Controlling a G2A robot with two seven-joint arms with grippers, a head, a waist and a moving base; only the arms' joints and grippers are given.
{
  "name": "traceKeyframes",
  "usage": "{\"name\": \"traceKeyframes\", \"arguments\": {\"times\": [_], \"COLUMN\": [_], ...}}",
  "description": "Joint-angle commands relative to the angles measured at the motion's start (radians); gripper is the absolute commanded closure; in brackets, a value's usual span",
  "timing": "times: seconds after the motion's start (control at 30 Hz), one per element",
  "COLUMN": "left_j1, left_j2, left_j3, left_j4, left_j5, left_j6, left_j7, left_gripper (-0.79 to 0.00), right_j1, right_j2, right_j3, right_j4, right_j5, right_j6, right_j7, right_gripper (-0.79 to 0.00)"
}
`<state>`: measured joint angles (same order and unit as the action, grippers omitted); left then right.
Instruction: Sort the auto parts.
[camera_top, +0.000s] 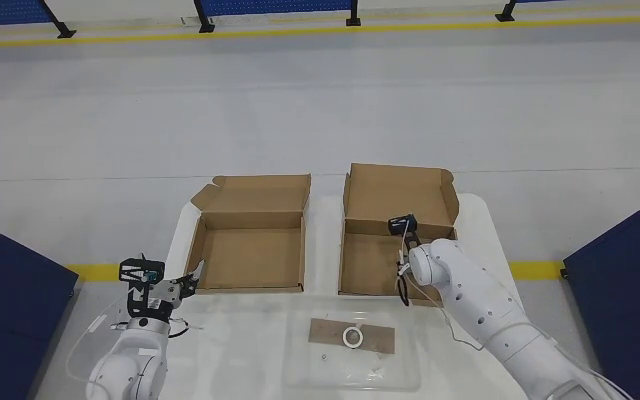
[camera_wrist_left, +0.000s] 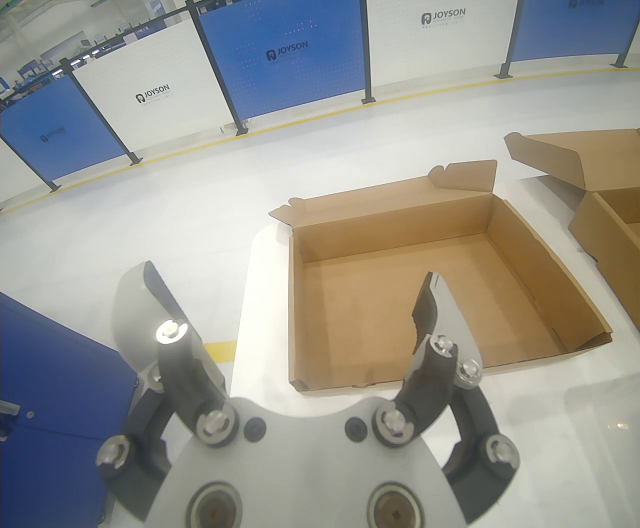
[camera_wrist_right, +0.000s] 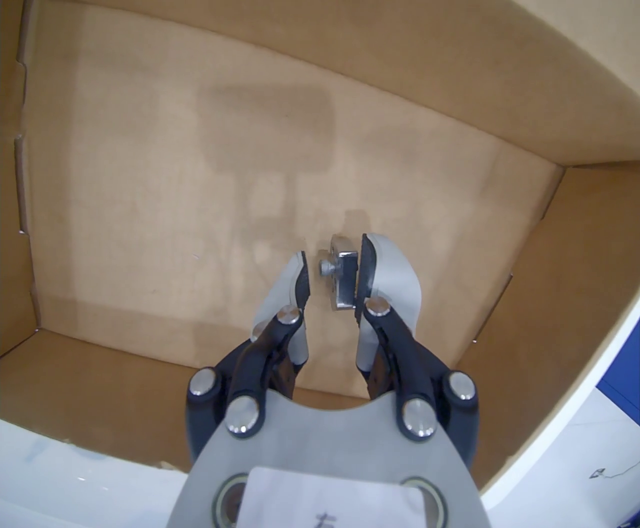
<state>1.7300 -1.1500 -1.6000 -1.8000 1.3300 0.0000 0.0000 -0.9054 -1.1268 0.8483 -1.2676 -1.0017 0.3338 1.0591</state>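
The white worktop (camera_top: 240, 310) stood on a pale floor (camera_top: 300, 100), with blue panels (camera_wrist_left: 280, 60) behind. The left pincer (camera_wrist_left: 289, 270) hung wide released beside the left box (camera_top: 250, 250). Inside the right box (camera_top: 365, 262), the right pincer (camera_wrist_right: 332, 255) was slightly released, and the metal part (camera_wrist_right: 342, 280) was touching one finger.

The right gripper (camera_wrist_right: 333, 248) points down inside the right box (camera_top: 396, 190), jaws narrowly parted, a metal part (camera_wrist_right: 344, 280) against one finger. The left gripper (camera_wrist_left: 290, 285) hovers well left of that box, jaws spread wide.
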Motion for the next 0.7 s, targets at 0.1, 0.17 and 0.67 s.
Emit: {"name": "traceKeyframes", "arguments": {"times": [0.1,0.17,0.67], "left_j1": [0.000,0.000,0.000], "left_j2": [0.000,0.000,0.000], "left_j3": [0.000,0.000,0.000], "left_j4": [0.000,0.000,0.000], "left_j5": [0.000,0.000,0.000], "left_j6": [0.000,0.000,0.000], "left_j7": [0.000,0.000,0.000], "left_gripper": [-0.785,-0.785,-0.785], "right_j1": [-0.024,-0.041,-0.276], "right_j2": [0.004,0.010,0.071], "right_j3": [0.024,0.043,0.341], "right_j4": [-0.072,-0.118,-0.501], "right_j5": [-0.023,-0.042,0.038], "right_j6": [0.008,0.013,-0.062], "right_j7": [0.006,0.016,0.065], "right_gripper": [-0.785,-0.785,-0.785]}}
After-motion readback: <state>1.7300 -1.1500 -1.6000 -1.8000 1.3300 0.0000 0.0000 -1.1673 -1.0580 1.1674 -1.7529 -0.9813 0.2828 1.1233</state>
